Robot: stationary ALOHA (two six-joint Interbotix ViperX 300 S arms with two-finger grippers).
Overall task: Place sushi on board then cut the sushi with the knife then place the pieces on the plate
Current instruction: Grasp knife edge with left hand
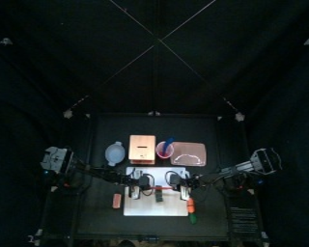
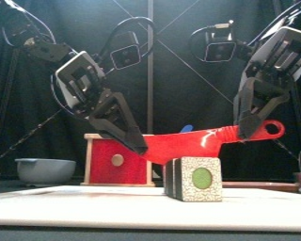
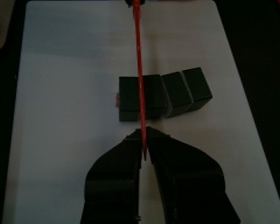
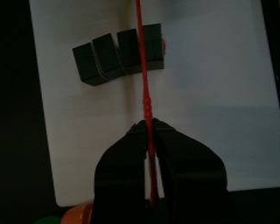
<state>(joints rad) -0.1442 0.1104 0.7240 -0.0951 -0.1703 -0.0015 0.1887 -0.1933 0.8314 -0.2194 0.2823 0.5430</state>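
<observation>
Clamping one red knife [image 2: 191, 141] by its ends, left hand [image 2: 134, 146] and right hand [image 2: 251, 132] hover over one sushi roll [image 2: 195, 179].

Left arm [image 2: 80, 83] enters from the left and slopes down toward the middle. Right arm [image 2: 278, 52] descends more steeply from the right. Left tool [image 2: 138, 147] and right tool [image 2: 250, 133] face each other at about the same height, tips pointing downward. Each has its jaws pressed together on one end of a red knife [image 2: 191, 141].
</observation>
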